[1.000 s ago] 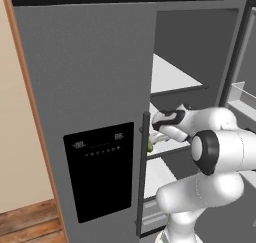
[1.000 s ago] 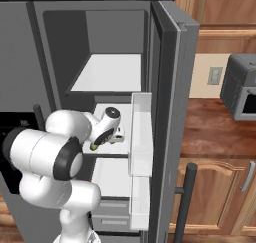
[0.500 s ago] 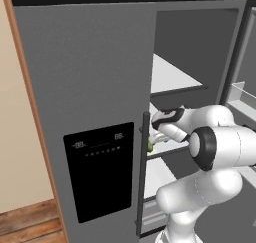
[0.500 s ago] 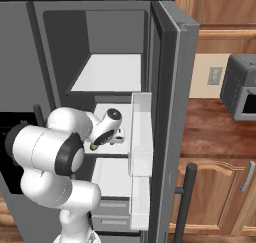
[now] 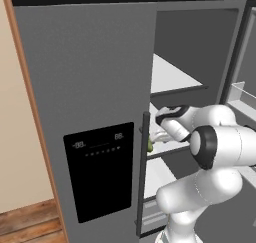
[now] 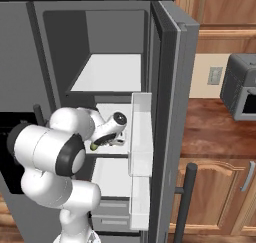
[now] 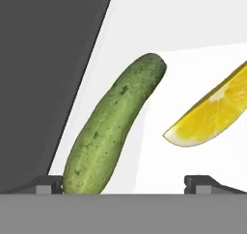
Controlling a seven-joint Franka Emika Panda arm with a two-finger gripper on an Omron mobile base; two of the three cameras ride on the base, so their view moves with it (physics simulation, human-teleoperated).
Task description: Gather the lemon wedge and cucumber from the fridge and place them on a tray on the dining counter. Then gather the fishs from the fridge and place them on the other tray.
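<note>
While the fridge point(image 6: 170, 87) stood with its right door swung open, the arm was reached in over the middle shelf point(image 6: 112, 114). The gripper point(image 7: 123, 182) was held spread wide, with nothing pinched between its fingertips point(image 7: 48, 184), which were seen at the bottom of the hand view, well apart. The cucumber point(image 7: 113, 124) was seen lying on the white shelf, slanted from about 7 o'clock up to 1 o'clock in the hand view, with its lower end just beside the left fingertip; whether the two touched could not be told. The lemon wedge point(image 7: 212, 115) was seen at 3 o'clock of the cucumber, apart from it, with its cut face turned up. From the left base view, a small green part of the cucumber point(image 5: 149, 146) was glimpsed beside the closed left door's edge, just below the gripper point(image 5: 159, 133). From the right base view, the cucumber point(image 6: 94, 146) was glimpsed at 7 o'clock of the hand, and the gripper point(image 6: 111, 139) was seen pointed down at the shelf.
</note>
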